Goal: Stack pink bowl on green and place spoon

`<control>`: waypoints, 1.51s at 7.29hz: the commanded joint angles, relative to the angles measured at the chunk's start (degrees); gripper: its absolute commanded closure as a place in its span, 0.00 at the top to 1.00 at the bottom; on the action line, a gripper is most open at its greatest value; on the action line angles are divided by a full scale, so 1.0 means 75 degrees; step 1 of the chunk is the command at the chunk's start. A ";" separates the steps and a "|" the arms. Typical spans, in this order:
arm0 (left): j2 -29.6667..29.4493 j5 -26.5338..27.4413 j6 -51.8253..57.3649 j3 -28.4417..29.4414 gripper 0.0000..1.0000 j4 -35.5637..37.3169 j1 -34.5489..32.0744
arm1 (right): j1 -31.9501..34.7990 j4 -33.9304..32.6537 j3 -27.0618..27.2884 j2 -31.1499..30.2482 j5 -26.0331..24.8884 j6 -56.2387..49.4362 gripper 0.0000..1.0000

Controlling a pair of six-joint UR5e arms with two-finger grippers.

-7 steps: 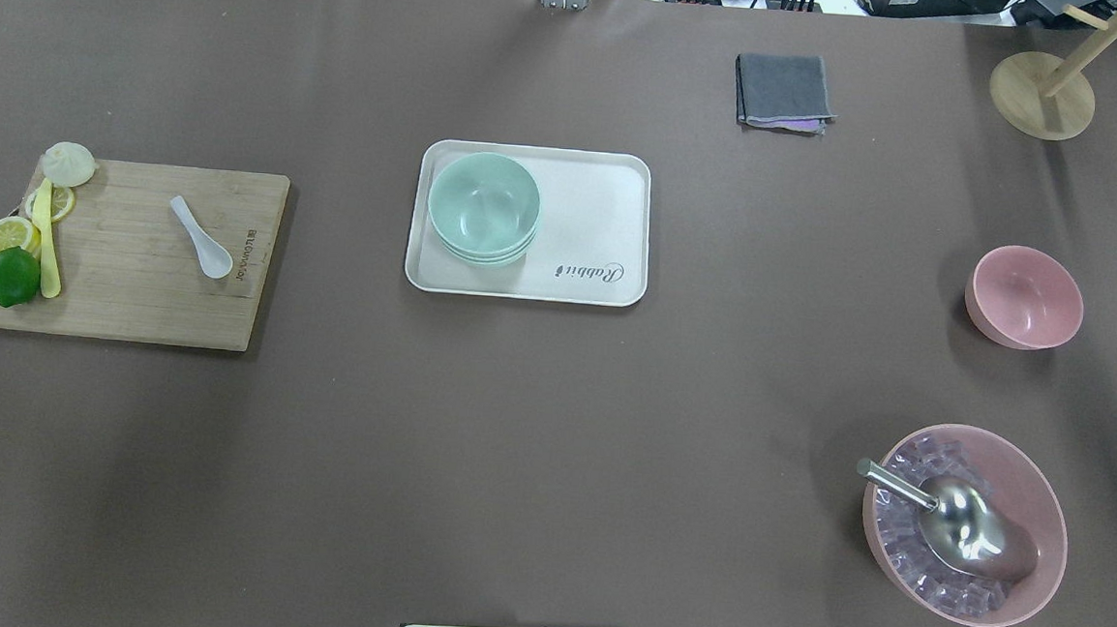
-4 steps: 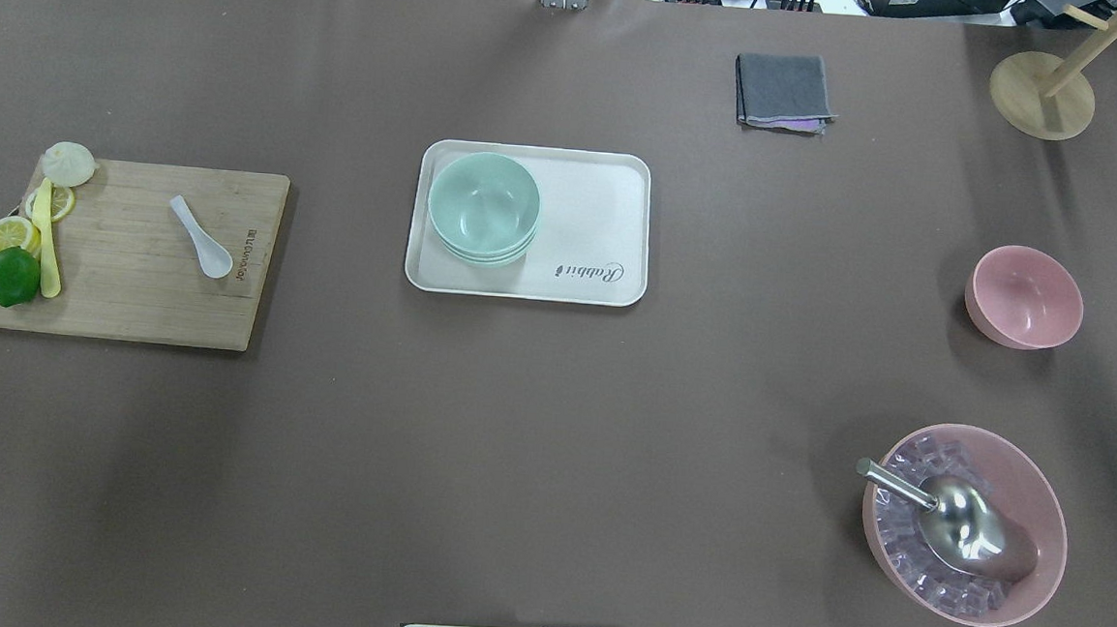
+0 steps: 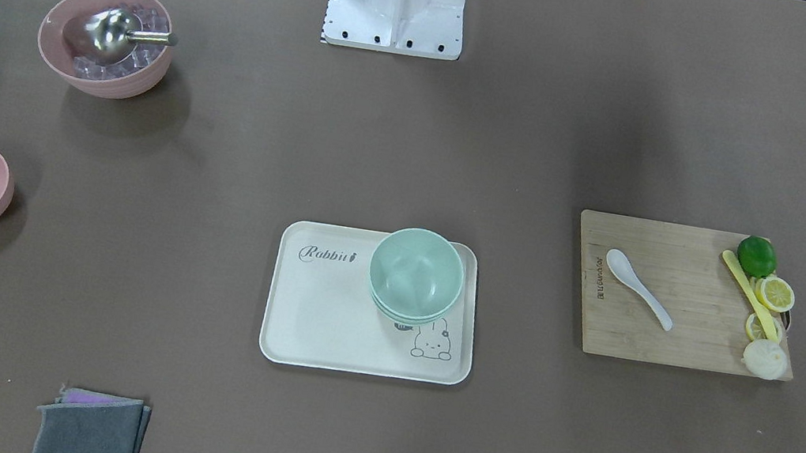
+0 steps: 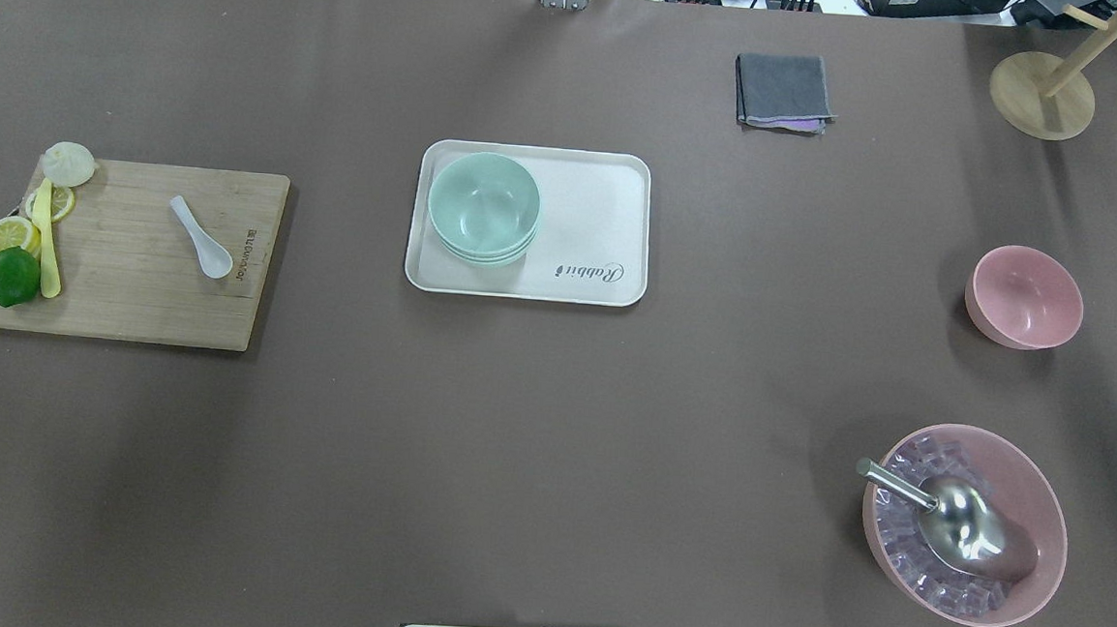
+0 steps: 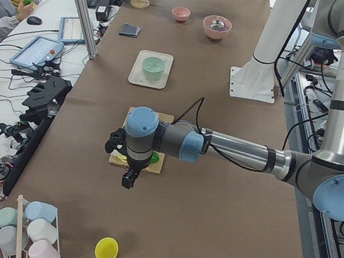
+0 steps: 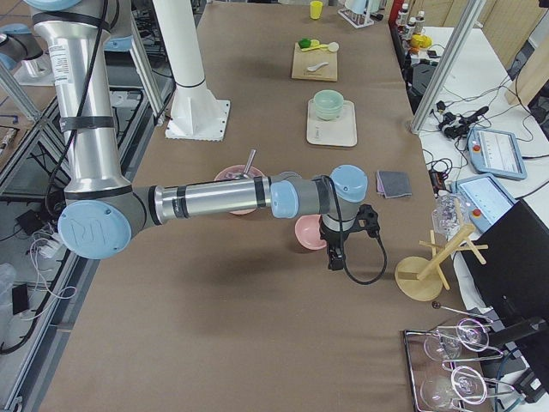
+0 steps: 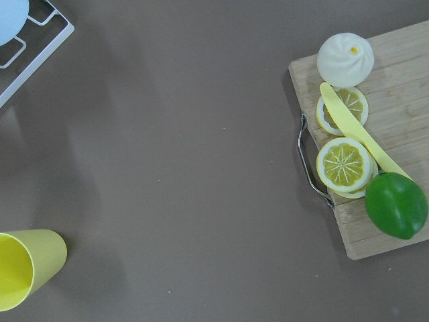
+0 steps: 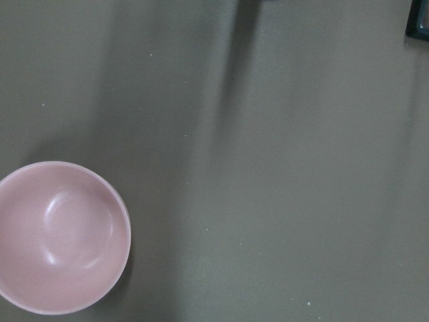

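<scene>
Lying at left, the spoon point(image 4: 201, 250) is parted by bare table from the central green bowl point(image 4: 484, 207) and the right-edge pink bowl point(image 4: 1024, 296). The opening of the left gripper point(image 5: 128, 180) and right gripper point(image 6: 335, 260) cannot be told.

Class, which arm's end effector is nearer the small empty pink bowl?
Right. The right end effector hangs just beside the small pink bowl; the left end effector hangs at the table's opposite end, by the cutting board.

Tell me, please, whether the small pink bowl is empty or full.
Empty: the small pink bowl stands upright, and the overhead and right wrist views show only its bare pink inside.
</scene>
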 commanded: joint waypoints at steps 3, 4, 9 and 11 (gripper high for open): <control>0.0014 -0.0045 -0.0025 -0.0107 0.98 -0.0015 -0.0023 | -0.0143 -0.0011 0.0018 -0.0012 0.0003 0.0023 1.00; 0.0002 -0.0010 -0.0048 -0.0188 0.98 -0.0015 -0.0023 | -0.0144 0.0000 0.0122 -0.0012 0.0003 0.0023 1.00; 0.0166 -0.0010 -0.0188 -0.0236 0.98 -0.0109 0.0012 | -0.0844 0.1653 -0.0575 0.0000 0.0226 0.1845 1.00; 0.0166 -0.0010 -0.0224 -0.0248 0.98 -0.0109 0.0012 | -0.1558 0.2855 -0.1153 0.0000 -0.0112 0.2856 0.95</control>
